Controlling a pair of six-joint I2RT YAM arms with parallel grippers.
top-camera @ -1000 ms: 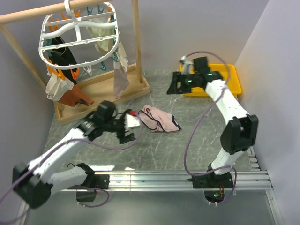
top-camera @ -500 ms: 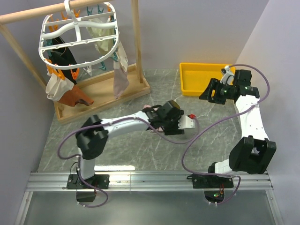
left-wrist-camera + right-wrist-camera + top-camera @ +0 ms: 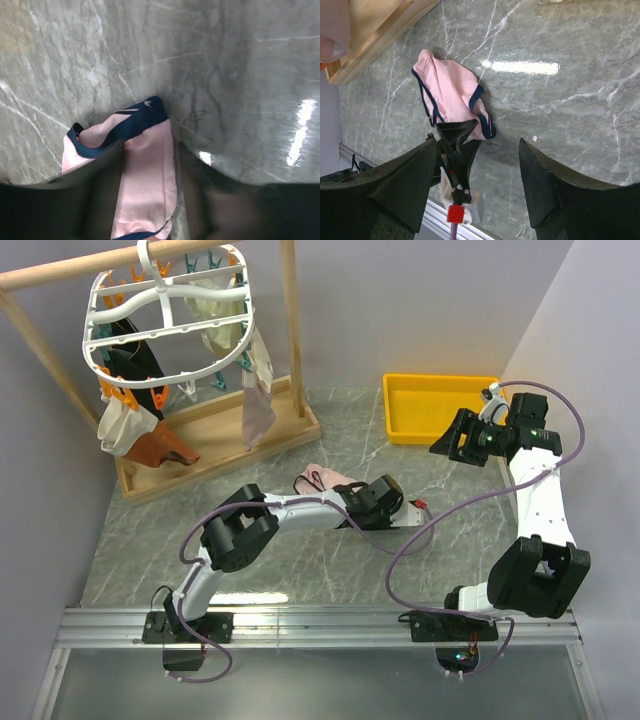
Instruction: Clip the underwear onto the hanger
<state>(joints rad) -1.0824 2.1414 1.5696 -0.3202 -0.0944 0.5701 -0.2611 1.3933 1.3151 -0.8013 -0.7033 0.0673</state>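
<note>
Both stand apart: left claw [image 3: 150, 150] straddles the pink briefs [image 3: 147, 190] on the marble tabletop [image 3: 225, 75]; right claw [image 3: 477, 147] hovers empty near the yellow tray [image 3: 440, 405].

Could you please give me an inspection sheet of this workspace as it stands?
Surface: grey marbled table, with glare patches.
Job's things: underwear lying on the table; hanger hung on the wooden rod, garments clipped on.
Clutter: yellow tray at far right.
Grippers: left gripper fingers straddle the underwear, grip unclear; right gripper open, by the tray.
Cables: purple cables loop off both arms.
Surroundings: plain walls; metal rail at the near edge.
</note>
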